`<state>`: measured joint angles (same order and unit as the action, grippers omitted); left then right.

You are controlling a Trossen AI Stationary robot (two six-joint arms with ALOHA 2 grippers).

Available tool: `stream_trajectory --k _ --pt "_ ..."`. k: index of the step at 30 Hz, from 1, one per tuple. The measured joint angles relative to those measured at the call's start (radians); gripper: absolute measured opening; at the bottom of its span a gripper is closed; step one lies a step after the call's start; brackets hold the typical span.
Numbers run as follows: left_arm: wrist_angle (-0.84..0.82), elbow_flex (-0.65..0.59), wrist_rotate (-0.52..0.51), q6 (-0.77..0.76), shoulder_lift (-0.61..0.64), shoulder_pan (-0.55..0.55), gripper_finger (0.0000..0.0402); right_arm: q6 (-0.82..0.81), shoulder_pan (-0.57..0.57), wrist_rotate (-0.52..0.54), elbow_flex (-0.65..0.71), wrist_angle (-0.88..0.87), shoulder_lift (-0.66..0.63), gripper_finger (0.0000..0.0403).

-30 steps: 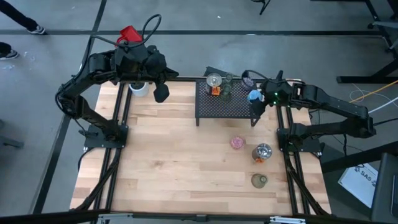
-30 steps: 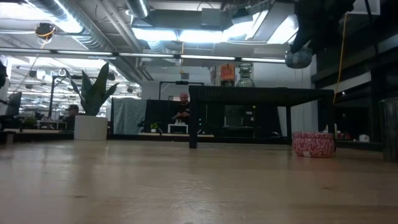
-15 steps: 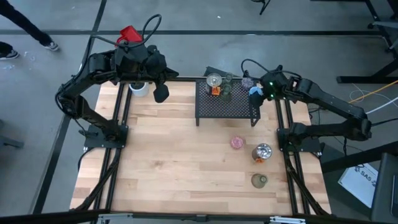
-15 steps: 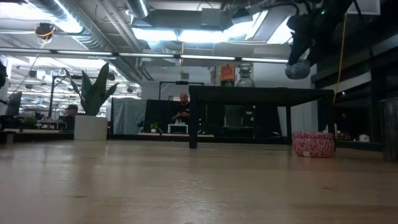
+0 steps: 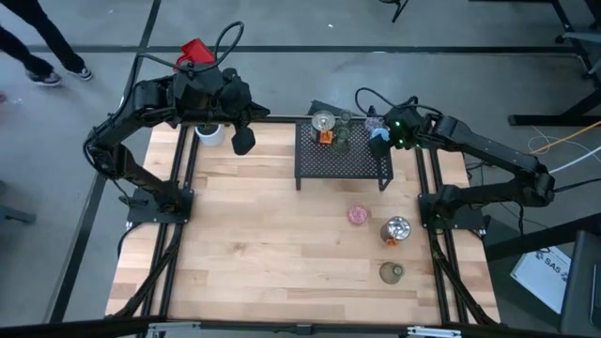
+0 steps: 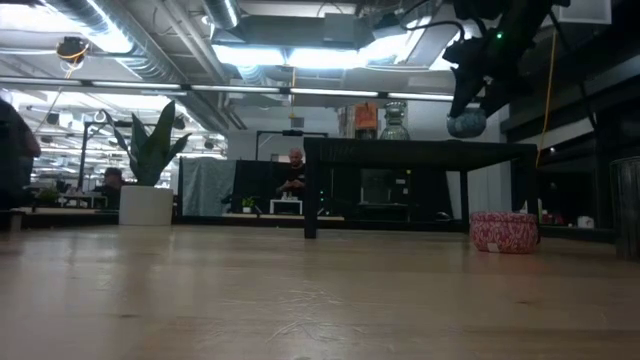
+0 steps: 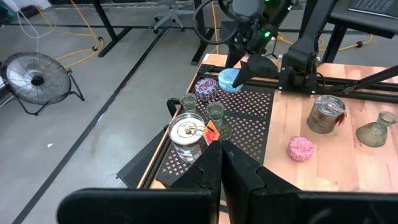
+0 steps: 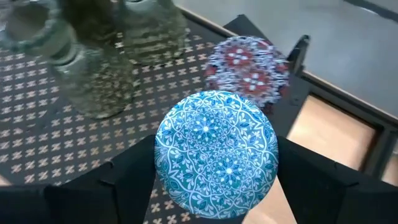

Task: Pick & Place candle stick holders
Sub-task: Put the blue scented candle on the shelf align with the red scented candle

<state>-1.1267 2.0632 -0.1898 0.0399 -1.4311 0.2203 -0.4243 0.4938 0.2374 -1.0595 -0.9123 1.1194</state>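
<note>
My right gripper (image 5: 380,137) is shut on a blue patterned holder (image 8: 214,155) just above the far right corner of the black mesh rack (image 5: 343,155). On the rack stand a silvery holder with orange (image 5: 322,122), clear olive glass holders (image 5: 344,128) and a purple-speckled holder (image 8: 249,62). On the table stand a pink holder (image 5: 358,215), a second silvery one (image 5: 395,229) and an olive-green one (image 5: 392,272). My left gripper (image 5: 242,141) is shut and empty, raised over the far left of the table. My right gripper pinches the blue holder between its two fingers, one on each side of its round wall (image 8: 163,163). The fingers come from above, slanting down. The holder hangs clear of the rack top, as the low view (image 6: 466,122) shows, its patterned face toward the wrist camera.
A white pot with a green plant (image 5: 208,131) stands at the far left next to my left gripper. The rack's near half (image 7: 249,134) is bare mesh. Bare wood (image 5: 263,235) covers the table's left and middle. People stand in the room beyond the table.
My right gripper has carried the blue holder toward the table's far edge and a little left, from beside the rack's right side to over its far right corner. It has come down a little toward the rack top.
</note>
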Motion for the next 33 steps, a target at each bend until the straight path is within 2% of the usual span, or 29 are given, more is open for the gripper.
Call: stream_trajectory --k 9,21,33 --pt "0.000 0.000 0.000 0.021 0.000 0.000 0.0002 -0.040 -0.060 0.065 0.000 0.001 0.001 0.0294" --pt "0.000 0.000 0.000 0.026 0.000 0.000 0.0002 -0.172 -0.159 0.239 0.029 0.003 0.008 0.0294" --pt "0.000 0.000 0.000 0.026 0.000 0.000 0.0002 -0.237 -0.203 0.284 0.098 0.071 0.008 0.0294"
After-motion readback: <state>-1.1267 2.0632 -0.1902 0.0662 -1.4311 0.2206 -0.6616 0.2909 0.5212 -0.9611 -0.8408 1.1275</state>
